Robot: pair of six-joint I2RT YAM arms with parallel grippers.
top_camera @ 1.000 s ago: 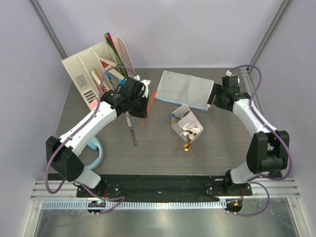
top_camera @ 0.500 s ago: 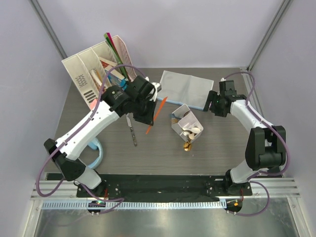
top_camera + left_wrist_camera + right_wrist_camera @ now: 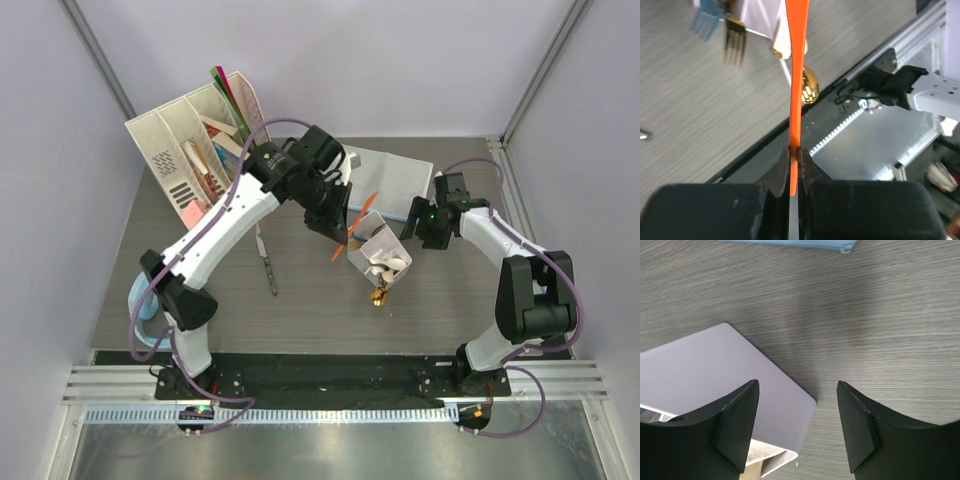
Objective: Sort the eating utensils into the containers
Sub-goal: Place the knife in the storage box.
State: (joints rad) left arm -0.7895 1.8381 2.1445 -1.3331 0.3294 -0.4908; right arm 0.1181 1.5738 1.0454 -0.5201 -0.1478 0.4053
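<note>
1. Left wrist view: our left gripper (image 3: 794, 151) pinched the orange utensil (image 3: 798, 70), which pointed straight out from the fingers.
2. The box (image 3: 375, 241) sat beside and below it.
3. Our right gripper (image 3: 797, 427) gaped empty beside the box.

Even, diffuse light from above; soft, faint shadows on the grey table (image 3: 300, 310); mild glare on the metal panel (image 3: 320, 450) at the near edge. Left wrist view: orange handle (image 3: 797, 75) sharp, gold fork (image 3: 733, 45) blurred. Right wrist view: table grain slightly smeared
</note>
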